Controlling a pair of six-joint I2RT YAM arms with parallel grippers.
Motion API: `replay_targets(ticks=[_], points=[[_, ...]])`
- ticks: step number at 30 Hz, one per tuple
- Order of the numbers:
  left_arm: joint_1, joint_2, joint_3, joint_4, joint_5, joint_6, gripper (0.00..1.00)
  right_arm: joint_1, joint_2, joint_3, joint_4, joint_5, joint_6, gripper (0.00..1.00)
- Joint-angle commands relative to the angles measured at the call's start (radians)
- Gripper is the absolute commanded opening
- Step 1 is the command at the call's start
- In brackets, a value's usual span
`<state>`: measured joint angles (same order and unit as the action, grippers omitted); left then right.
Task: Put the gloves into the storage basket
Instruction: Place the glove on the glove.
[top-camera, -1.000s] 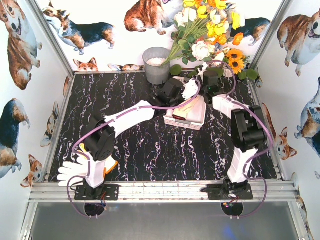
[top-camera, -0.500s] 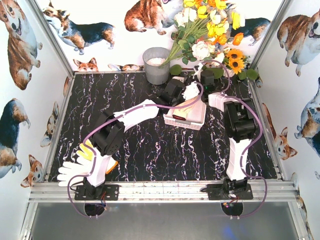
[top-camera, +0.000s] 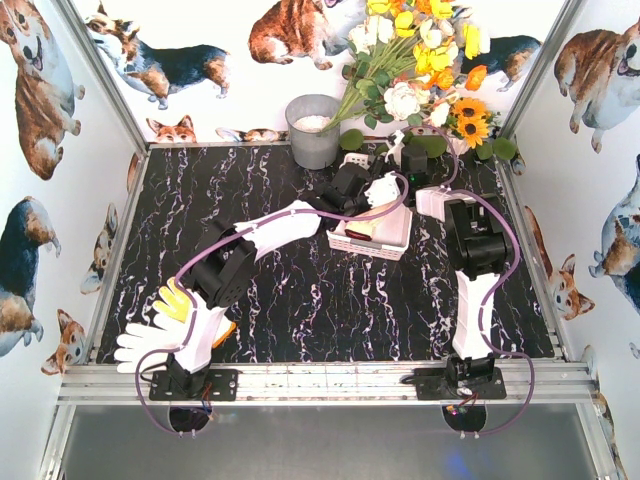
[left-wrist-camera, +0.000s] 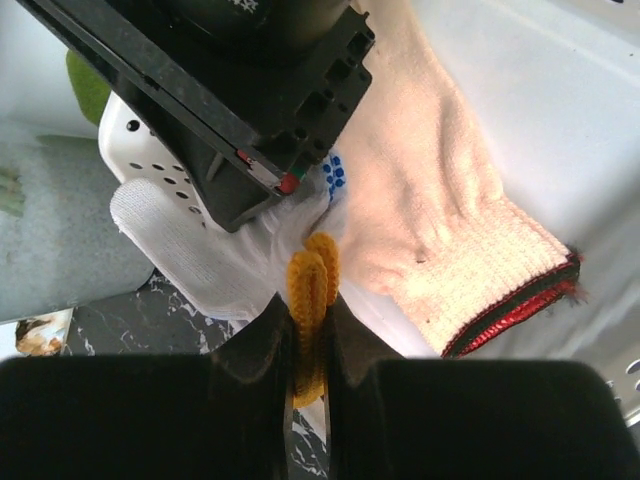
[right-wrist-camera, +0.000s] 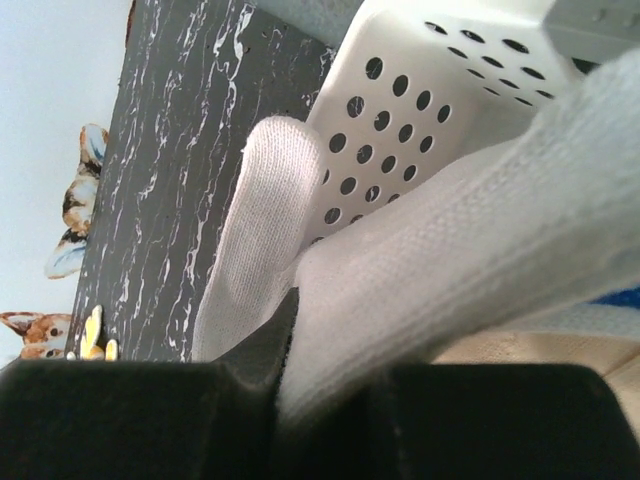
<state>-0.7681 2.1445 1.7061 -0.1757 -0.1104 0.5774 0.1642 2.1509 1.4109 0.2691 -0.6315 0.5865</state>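
Two tools meet over the storage basket (top-camera: 366, 247) at the upper middle of the top view. The left tool (left-wrist-camera: 307, 335) is pressed together on a small orange-yellow loop (left-wrist-camera: 312, 275), and the right tool (right-wrist-camera: 312, 372) pinches a white glove (right-wrist-camera: 450, 270) that hangs across the basket's perforated wall. A pale glove (left-wrist-camera: 430, 190) with a dark, red-edged cuff lies inside the basket, while a plain white glove (top-camera: 140, 343) and a yellow glove (top-camera: 174, 300) lie at the bench's (top-camera: 300, 290) lower left.

Storage basket (top-camera: 362, 244): white, perforated walls, upright, far side of table
Cream glove (left-wrist-camera: 430, 220): dark-and-red cuff, lying inside basket
Dotted glove (left-wrist-camera: 200, 255): white, blue dots, orange-yellow loop, raised, one finger over basket wall
White glove (top-camera: 140, 343), orange-yellow glove (top-camera: 175, 300): side by side, near-left table corner
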Motion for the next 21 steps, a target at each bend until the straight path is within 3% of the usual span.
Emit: replay_targets(ticks=[1, 13, 21], points=[[-0.021, 0.015, 0.019, 0.001, 0.077, -0.007, 0.00, -0.025, 0.014, 0.004, 0.078, 0.048, -0.047, 0.00], [-0.028, 0.044, 0.022, -0.066, 0.110, -0.034, 0.01, -0.029, 0.020, -0.044, 0.080, 0.032, -0.052, 0.00], [-0.030, 0.009, 0.012, -0.054, 0.151, -0.070, 0.31, -0.029, 0.010, -0.087, 0.079, 0.039, -0.065, 0.00]])
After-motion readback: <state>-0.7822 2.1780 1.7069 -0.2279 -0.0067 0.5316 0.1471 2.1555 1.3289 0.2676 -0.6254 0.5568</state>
